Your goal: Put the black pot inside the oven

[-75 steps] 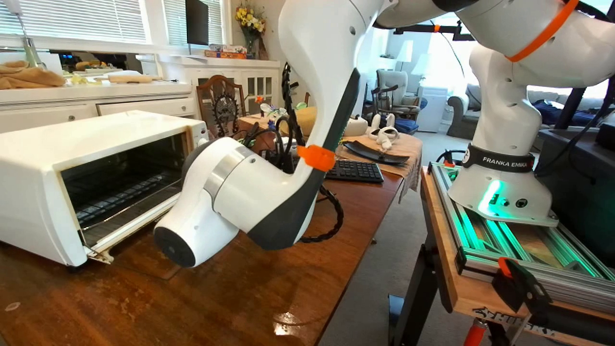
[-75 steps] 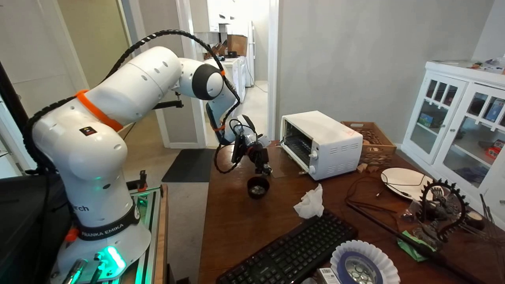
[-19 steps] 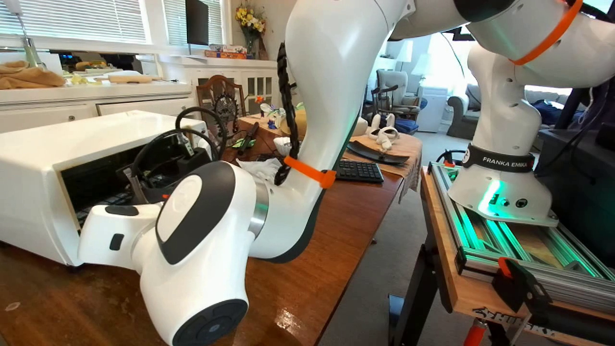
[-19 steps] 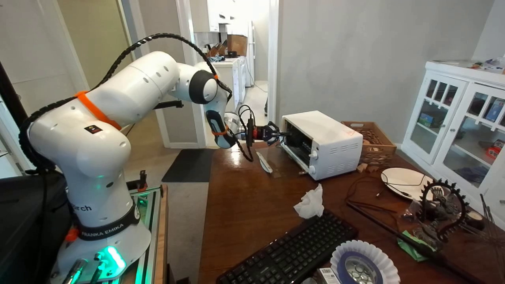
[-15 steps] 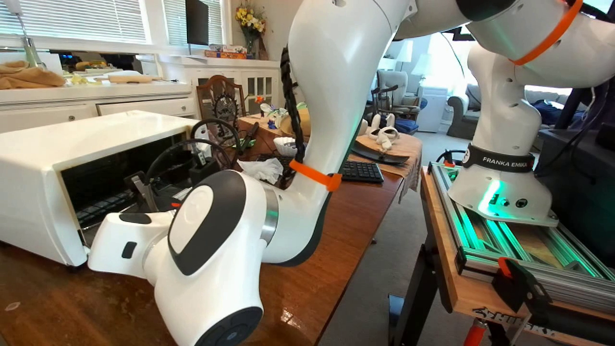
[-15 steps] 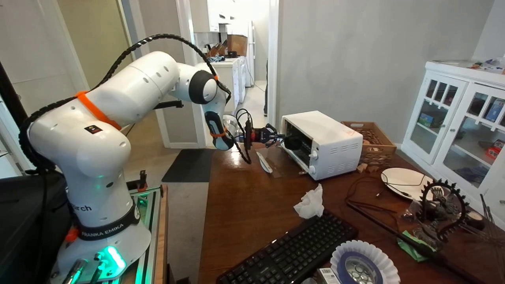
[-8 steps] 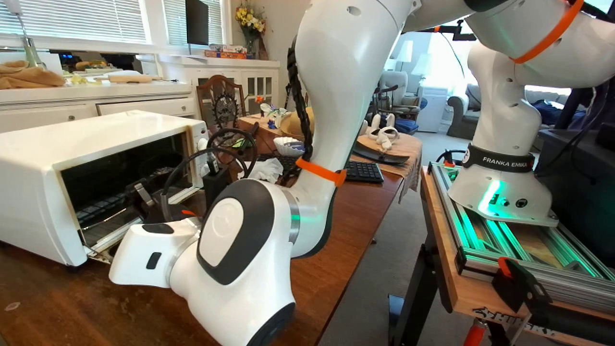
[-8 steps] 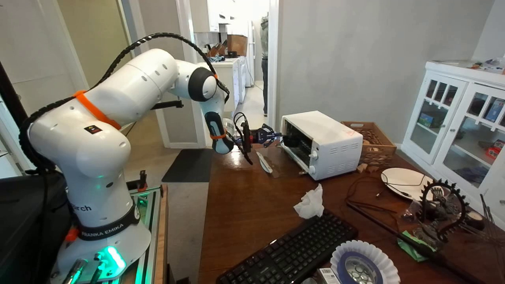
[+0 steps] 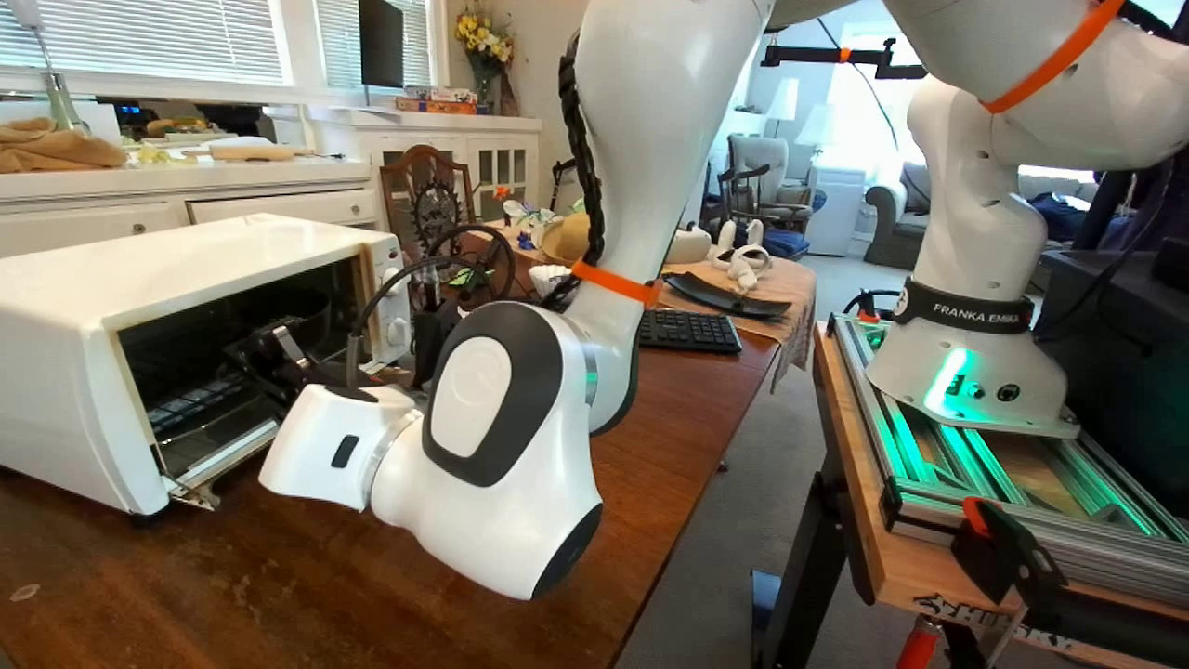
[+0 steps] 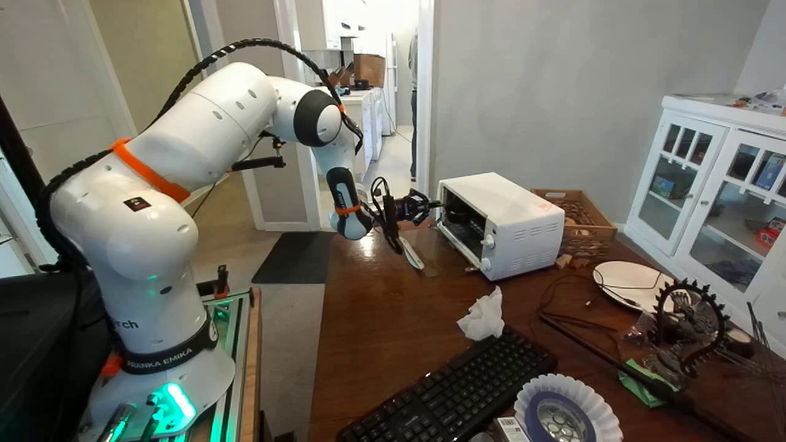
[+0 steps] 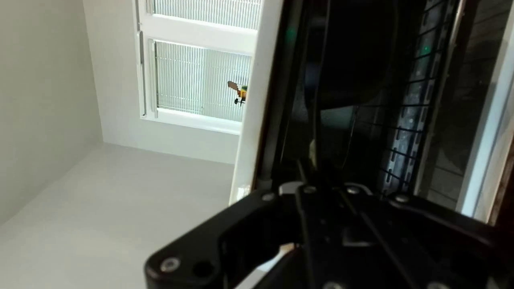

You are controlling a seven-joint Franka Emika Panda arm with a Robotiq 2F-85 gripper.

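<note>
The white oven (image 9: 186, 260) stands on the table with its front open and its glass door lowered; it also shows in an exterior view (image 10: 509, 209). The black pot (image 10: 457, 215) is at the dark oven opening, partly inside, and shows faintly in an exterior view (image 9: 308, 316). In the wrist view the pot (image 11: 357, 60) is a dark shape above the wire rack (image 11: 405, 120). My gripper (image 10: 438, 203) points into the opening. In the wrist view its jaws (image 11: 321, 172) are together on a thin dark part of the pot; handle or rim I cannot tell.
The oven's white frame edge (image 11: 257, 120) is close beside my jaws. A pale blade-shaped item (image 10: 411, 253) lies on the table before the oven. A wicker basket (image 10: 583, 221) stands behind it. Crumpled tissue (image 10: 482, 316) and a black keyboard (image 10: 454, 393) lie nearer.
Five seconds ago the pot hung over the table before the oven. My gripper then carried it into the opening. Over the last second my wrist has drawn back slightly and the pot has risen a little.
</note>
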